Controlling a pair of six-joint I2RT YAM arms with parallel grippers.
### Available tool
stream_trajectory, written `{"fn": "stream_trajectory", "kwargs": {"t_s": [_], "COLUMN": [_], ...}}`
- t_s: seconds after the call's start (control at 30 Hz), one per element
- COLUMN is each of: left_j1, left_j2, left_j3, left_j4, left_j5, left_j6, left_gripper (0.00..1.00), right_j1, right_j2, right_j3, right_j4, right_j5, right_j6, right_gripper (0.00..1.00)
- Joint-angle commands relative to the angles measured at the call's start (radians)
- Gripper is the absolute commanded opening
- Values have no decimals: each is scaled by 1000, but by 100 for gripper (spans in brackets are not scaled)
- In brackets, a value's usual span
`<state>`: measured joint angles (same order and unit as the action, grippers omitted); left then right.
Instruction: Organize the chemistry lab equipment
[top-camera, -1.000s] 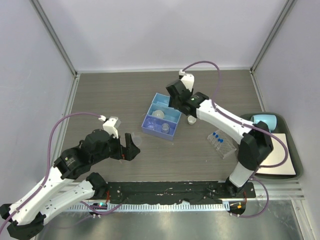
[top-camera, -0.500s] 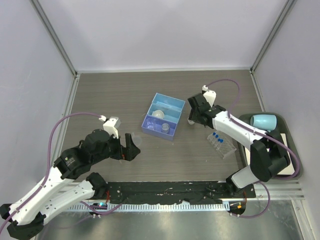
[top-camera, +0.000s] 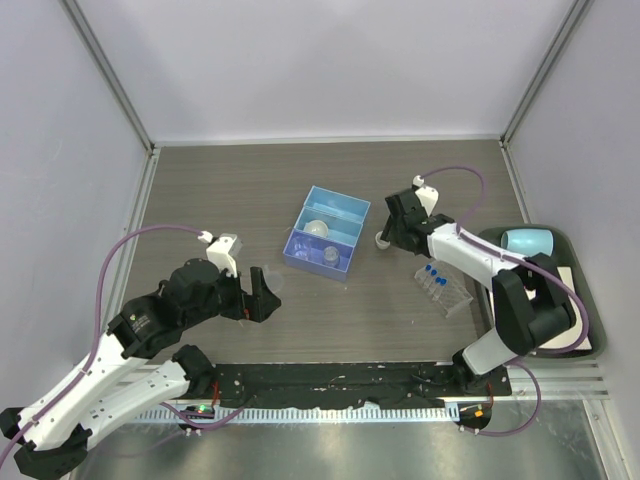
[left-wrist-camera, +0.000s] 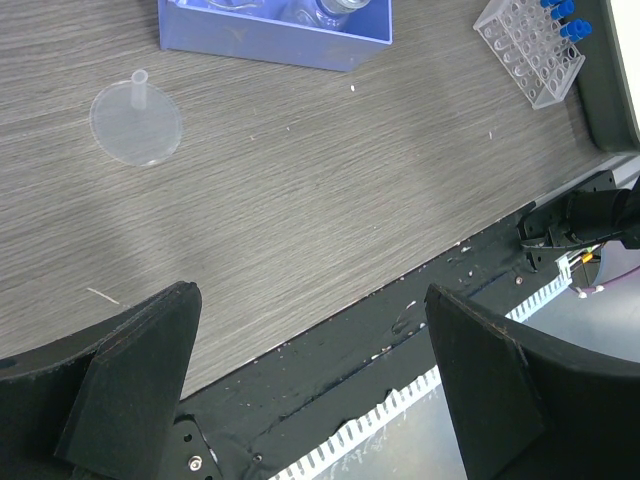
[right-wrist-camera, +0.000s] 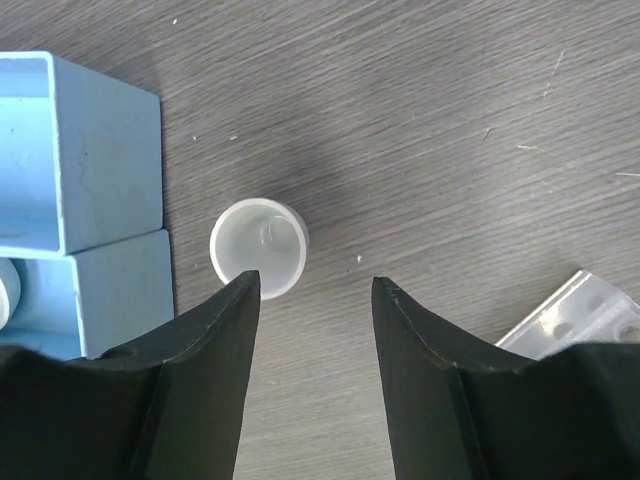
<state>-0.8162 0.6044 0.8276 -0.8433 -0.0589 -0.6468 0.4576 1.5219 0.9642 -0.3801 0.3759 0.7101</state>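
Blue is the three-part tray (top-camera: 340, 205) in the middle of the table (top-camera: 220, 190), and the job in hand looks like getting the tiny beaker (right-wrist-camera: 259, 247) into it. The beaker stands upright on the wood just beside the tray's right wall, not touching it. The right gripper (right-wrist-camera: 315, 285) hangs over it, about half open, with nothing in it. The beaker sits under the finger nearer the tray, not under the gap. So I think the hand needs to slide a bit that way, go down, and close softly, since the beaker looks light and could tip. The left gripper (left-wrist-camera: 312, 292) is wide open and empty, near the front edge. In the tray, one part holds a white round dish (top-camera: 318, 228), one holds a small clear thing (top-camera: 330, 255), and the far part looks empty. The clear rack (top-camera: 447, 290) to the right holds blue-capped tubes (top-camera: 432, 270).
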Motion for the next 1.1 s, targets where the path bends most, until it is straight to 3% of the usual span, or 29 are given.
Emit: {"fn": "stream_trajectory", "kwargs": {"t_s": [0.0, 0.53, 0.63, 0.67, 0.77, 1.07], "left_j1": [-4, -3, -4, -5, -3, -5], "left_j2": [-8, -2, -5, -3, -3, -6], "left_j3": [-5, -5, -5, -5, -5, -7], "left_j4": [18, 18, 18, 18, 16, 21], "left_j5": [10, 7, 5, 5, 5, 10], "left_j6": [4, 4, 6, 4, 6, 4], "left_gripper": [100, 100, 100, 100, 100, 100], "right_j1": [-16, -25, -23, -23, -23, -20], "right_j2": [32, 142, 155, 155, 144, 2], "right_j3": [-16, -18, -18, -16, -6, 22], "right_j4": [76, 153, 156, 156, 138, 29], "right_j5": [-22, -80, -86, -86, -69, 8], "right_j6": [6, 12, 14, 15, 0, -46], "right_gripper": [54, 45, 33, 21, 1, 1]}}
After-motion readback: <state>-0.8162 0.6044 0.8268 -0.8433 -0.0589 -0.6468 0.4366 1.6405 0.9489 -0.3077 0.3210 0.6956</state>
